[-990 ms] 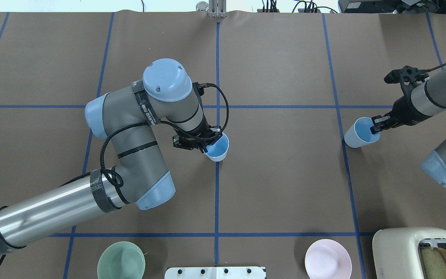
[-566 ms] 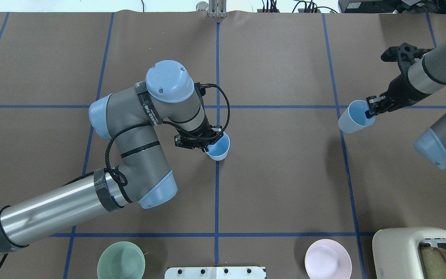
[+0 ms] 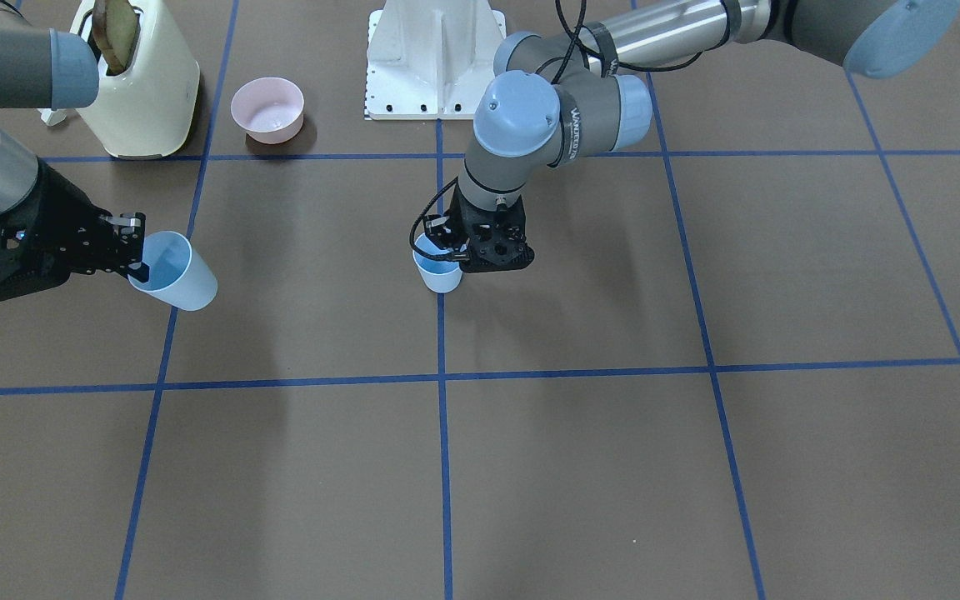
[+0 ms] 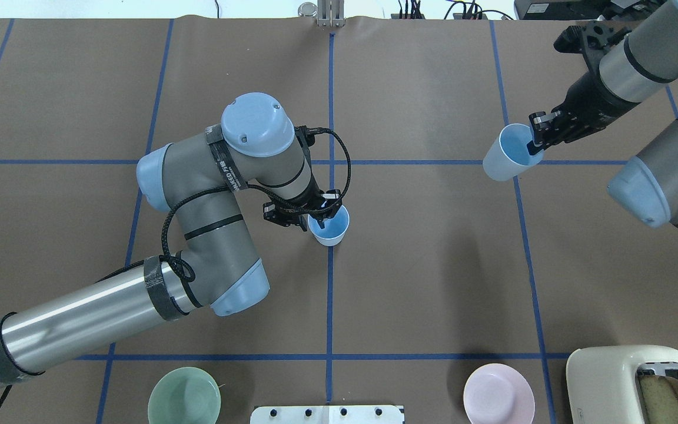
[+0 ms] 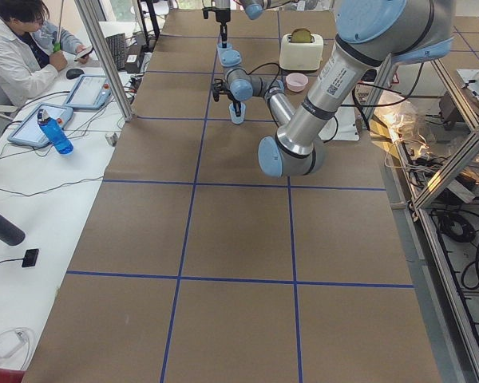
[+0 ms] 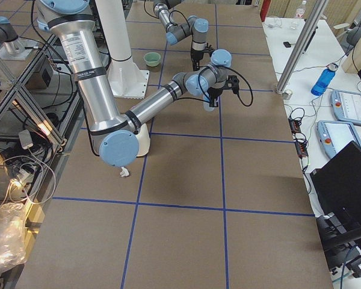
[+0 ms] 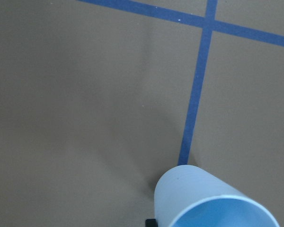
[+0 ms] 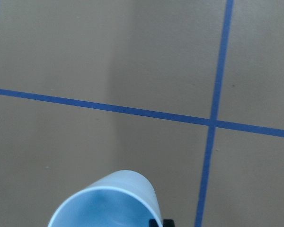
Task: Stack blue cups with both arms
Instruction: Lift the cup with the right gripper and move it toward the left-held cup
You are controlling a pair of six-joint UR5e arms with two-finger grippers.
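- Lift is the change: the right gripper [image 4: 534, 143], clamped on the rim of the raised cup [image 4: 505, 154], has carried it off the table [image 4: 433, 277], toward centre.
- The left gripper [image 4: 319, 219] is opening at the rim of the centre cup [image 4: 332, 228] (unmoved, on the tape line [image 4: 330, 306]).
- The cups are well apart; stacking likely comes next.

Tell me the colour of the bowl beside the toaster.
Pale pink. The bowl beside the toaster shows best in the exterior front-facing view.
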